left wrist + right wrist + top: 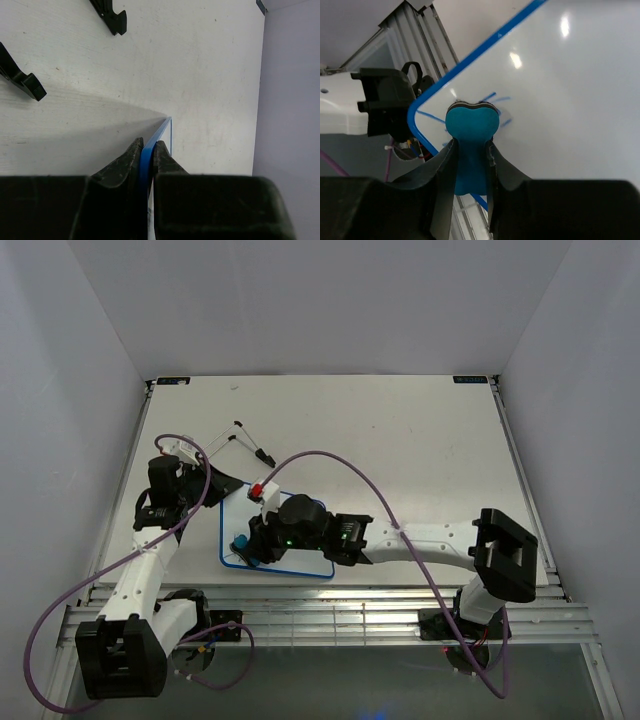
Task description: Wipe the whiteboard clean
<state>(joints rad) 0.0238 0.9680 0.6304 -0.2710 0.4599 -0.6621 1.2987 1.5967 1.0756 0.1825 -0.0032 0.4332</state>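
Note:
The whiteboard (233,520), white with a blue rim, is held up off the table near the front left. My left gripper (214,487) is shut on its far left edge; in the left wrist view the blue rim (160,131) runs out from between the pinching jaws of the left gripper (148,145). My right gripper (252,544) is shut on a blue bone-shaped eraser (470,122), whose head presses on the whiteboard (570,100) near its rounded corner. Blue marker strokes (492,96) show around the eraser head. The eraser (241,541) sits at the board's near left corner.
A thin wire stand with black feet (250,445) lies on the table beyond the board; two of its feet (114,19) show in the left wrist view. Aluminium rails (320,605) line the near edge. A purple cable (340,465) arcs over the right arm.

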